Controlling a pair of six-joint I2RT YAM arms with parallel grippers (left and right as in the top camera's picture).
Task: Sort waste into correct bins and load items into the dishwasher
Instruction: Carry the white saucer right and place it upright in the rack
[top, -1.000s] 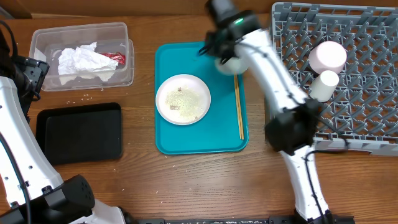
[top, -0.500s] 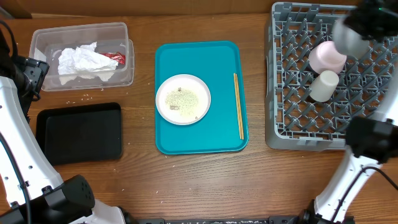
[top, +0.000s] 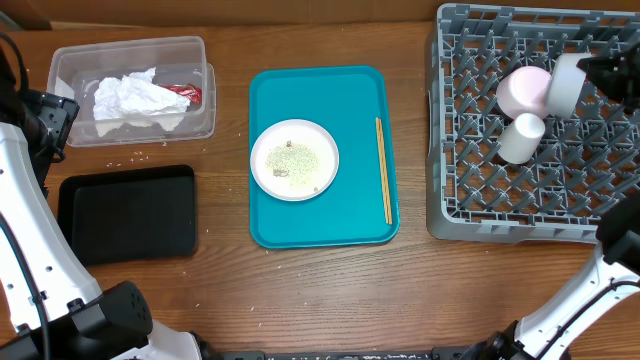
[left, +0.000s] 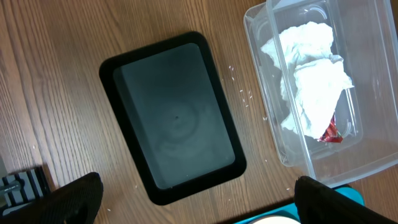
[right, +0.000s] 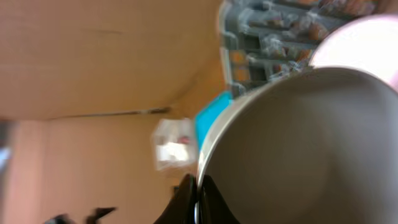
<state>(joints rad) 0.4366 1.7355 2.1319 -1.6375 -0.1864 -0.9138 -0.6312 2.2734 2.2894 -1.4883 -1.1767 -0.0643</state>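
One napkin (top: 135, 98), one wrapper (top: 185, 93), one teal tray (top: 300, 225), one rack (top: 470, 60).

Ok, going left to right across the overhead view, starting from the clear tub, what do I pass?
clear tub → white plate → chopsticks → dish rack. The black tray shares the tub's span, so it is left out.
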